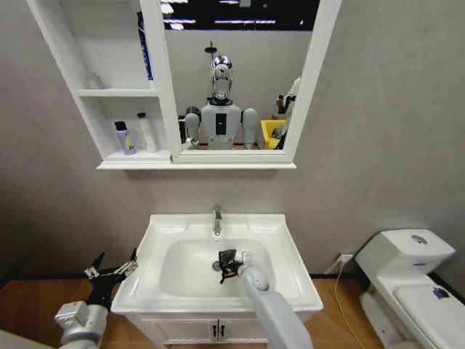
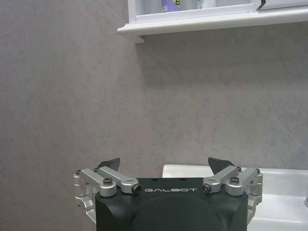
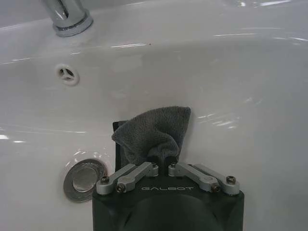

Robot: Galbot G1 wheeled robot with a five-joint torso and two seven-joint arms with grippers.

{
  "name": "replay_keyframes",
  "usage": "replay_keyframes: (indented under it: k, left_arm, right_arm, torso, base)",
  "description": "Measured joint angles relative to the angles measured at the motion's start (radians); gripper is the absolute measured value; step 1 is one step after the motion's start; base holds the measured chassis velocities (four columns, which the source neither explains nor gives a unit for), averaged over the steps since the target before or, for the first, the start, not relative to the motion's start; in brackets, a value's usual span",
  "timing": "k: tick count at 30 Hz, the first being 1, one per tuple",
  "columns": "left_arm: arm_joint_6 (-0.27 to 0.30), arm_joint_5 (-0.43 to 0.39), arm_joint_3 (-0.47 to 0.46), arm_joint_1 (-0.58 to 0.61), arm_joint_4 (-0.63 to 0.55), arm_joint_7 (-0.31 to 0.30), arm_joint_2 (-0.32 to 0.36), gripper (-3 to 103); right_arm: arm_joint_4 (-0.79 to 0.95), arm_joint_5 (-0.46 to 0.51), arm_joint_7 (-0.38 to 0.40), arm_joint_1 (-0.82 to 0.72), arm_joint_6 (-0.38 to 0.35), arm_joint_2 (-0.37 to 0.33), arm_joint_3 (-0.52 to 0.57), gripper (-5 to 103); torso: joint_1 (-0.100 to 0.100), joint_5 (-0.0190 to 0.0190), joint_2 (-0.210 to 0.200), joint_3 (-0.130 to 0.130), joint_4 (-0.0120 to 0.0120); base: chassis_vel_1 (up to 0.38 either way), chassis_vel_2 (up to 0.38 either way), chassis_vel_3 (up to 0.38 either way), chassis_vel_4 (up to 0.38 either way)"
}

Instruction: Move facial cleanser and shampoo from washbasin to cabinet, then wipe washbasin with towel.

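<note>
The white washbasin (image 1: pixel 287 280) with its chrome tap (image 1: pixel 216 218) stands in front of me. Down inside the bowl, close to the drain (image 3: pixel 84 178), my right gripper (image 1: pixel 227 265) is shut on the dark grey towel (image 3: pixel 154 132), which is pressed against the ceramic. My left gripper (image 1: pixel 110 272) hangs open and empty beside the basin's left edge, facing the wall (image 2: pixel 164 166). Up on the cabinet (image 1: pixel 116 93), the lower shelf holds a purple bottle (image 1: pixel 125 138) and a white bottle (image 1: pixel 147 133). I cannot tell which is the facial cleanser and which the shampoo.
A white toilet (image 1: pixel 407 273) stands at the right. The mirror (image 1: pixel 232 73) joins the cabinet above the tap. Below the basin is the low vanity (image 1: pixel 214 331). A blue item (image 1: pixel 144 43) and a small clear object (image 1: pixel 93 80) are on the upper shelf.
</note>
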Motion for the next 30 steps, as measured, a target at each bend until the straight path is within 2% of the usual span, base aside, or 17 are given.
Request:
replay_keyframes:
  k: [4,13,19,22,25,30]
  left_arm:
    - [0.0,0.0,0.0,0.0,0.0,0.0,0.0,100]
    - [0.0,0.0,0.0,0.0,0.0,0.0,0.0,100]
    - [0.0,0.0,0.0,0.0,0.0,0.0,0.0,100]
    - [0.0,0.0,0.0,0.0,0.0,0.0,0.0,100]
    - [0.0,0.0,0.0,0.0,0.0,0.0,0.0,100]
    - [0.0,0.0,0.0,0.0,0.0,0.0,0.0,100]
  right_arm:
    - [0.055,0.001,0.007,-0.03,-0.007,-0.042,0.02,4]
    - [0.049,0.0,0.02,-0.018,-0.02,-0.032,0.009,4]
    - [-0.001,-0.003,0.031,0.014,-0.021,0.044,-0.044,4]
    - [-0.059,-0.012,0.031,0.05,-0.012,0.112,-0.063,4]
    - [-0.097,-0.013,0.03,0.074,-0.007,0.15,-0.065,4]
    - [-0.117,-0.013,0.028,0.079,-0.005,0.16,-0.061,4]
  torso:
    - [0.0,0.0001,0.0,0.0,-0.0001]
    - [0.0,-0.0004,0.0,0.0,-0.0005]
    - [0.0,-0.0002,0.0,0.0,-0.0003]
    - [0.0,-0.0003,0.0,0.0,0.0]
    - [0.0,-0.0002,0.0,0.0,0.0002]
    - [0.0,-0.0001,0.0,0.0,0.0002]
  base:
    - [0.0,0.0,0.0,0.0]
    - [0.0,0.0,0.0,0.0]
    - [0.0,0.0,0.0,0.0]
    - [0.0,0.0,0.0,0.0]
    - [0.0,0.0,0.0,0.0]
    - [0.0,0.0,0.0,0.0]
